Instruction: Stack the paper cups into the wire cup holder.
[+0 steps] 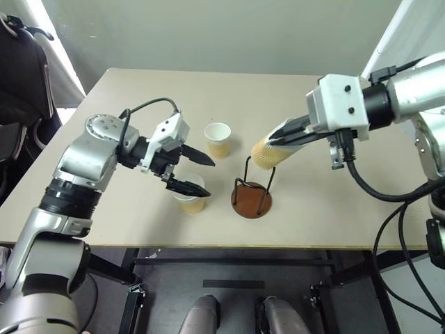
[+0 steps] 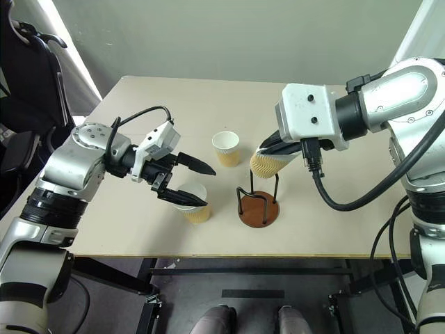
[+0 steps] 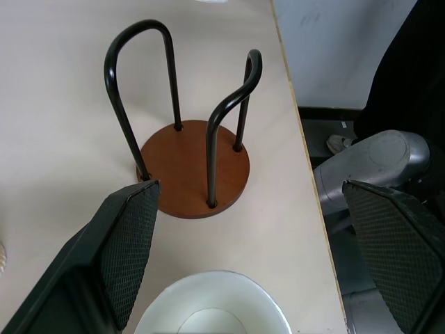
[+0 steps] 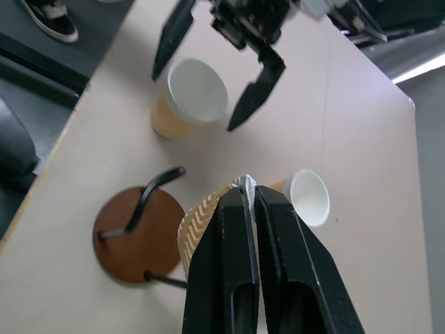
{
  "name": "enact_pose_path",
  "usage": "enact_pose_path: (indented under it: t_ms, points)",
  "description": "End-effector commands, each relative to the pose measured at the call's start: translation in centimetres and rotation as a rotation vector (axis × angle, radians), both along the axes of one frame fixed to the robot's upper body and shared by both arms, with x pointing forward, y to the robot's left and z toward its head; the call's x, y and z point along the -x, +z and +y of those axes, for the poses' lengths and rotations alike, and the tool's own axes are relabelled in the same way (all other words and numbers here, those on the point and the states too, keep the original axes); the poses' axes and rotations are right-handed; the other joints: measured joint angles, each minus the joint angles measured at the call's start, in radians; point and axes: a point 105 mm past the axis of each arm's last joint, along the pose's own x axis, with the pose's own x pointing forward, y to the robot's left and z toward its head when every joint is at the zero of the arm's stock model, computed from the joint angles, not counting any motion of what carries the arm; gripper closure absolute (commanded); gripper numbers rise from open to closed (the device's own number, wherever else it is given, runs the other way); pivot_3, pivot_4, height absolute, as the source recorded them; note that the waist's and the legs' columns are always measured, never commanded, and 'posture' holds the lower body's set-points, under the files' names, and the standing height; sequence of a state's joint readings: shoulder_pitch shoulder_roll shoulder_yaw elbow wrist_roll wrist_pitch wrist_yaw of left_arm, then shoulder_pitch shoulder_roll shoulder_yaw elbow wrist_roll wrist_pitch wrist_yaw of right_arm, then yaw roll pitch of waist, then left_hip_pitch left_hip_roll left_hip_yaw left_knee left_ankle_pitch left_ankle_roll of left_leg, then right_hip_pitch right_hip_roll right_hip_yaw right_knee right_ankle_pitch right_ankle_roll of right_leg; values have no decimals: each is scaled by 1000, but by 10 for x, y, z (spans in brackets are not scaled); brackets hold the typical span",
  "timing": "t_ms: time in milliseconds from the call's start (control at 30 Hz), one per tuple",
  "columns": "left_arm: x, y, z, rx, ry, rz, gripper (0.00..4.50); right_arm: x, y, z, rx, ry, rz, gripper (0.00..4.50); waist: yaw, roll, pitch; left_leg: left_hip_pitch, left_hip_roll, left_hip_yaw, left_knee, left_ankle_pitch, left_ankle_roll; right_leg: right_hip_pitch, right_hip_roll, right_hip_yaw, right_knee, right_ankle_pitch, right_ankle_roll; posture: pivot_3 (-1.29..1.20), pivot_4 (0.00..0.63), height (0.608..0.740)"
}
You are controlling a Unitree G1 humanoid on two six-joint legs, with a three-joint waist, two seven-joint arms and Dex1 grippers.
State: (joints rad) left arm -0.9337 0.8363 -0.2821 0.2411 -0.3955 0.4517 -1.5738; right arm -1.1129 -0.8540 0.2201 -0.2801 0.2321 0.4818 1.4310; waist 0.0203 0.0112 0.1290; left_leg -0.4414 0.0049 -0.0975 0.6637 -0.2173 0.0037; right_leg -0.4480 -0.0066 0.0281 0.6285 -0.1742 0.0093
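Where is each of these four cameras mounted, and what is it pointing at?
Both eye views: on the head, looking down at the table, both arms showing.
Left wrist view: along the open left tool, at the wire cup holder.
Right wrist view: along the right tool, pinching a paper cup's rim.
All share the holder.

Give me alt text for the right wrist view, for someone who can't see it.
The right gripper pinches the rim of a paper cup above the wire cup holder on the table. Beyond, the open left gripper brackets a second cup, and a third cup stands apart.
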Motion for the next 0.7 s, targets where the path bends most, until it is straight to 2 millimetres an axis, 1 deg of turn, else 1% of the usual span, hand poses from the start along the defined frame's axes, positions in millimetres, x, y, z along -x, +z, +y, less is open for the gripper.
enact_pose_path:
  t_ms: [33,300,433,633,700]
  points:
    - [5,12,-1,7,-55,-28,0,7,-4,9,10,44,-8,4451,0,0,0,0,0,0,0,0,0,0,0,0,0,0,0,0,150,740]
    - [7,11,2,6,-49,-26,0,-6,-27,13,66,49,-8,4451,0,0,0,0,0,0,1,0,0,0,0,0,0,1,1,0,150,740]
    - [8,11,3,5,-45,-25,0,-15,-34,12,97,41,-38,4451,-1,0,0,0,0,0,1,0,0,0,0,0,0,1,2,0,150,740]
    - [8,10,5,4,-39,-24,0,-13,-40,13,120,58,-15,4451,-1,0,0,0,0,0,1,0,0,-1,0,0,1,3,4,0,150,740]
    - [8,10,5,4,-38,-24,0,-14,-42,16,101,55,8,4038,-2,0,0,0,0,0,0,0,0,-1,0,0,1,3,4,0,150,740]
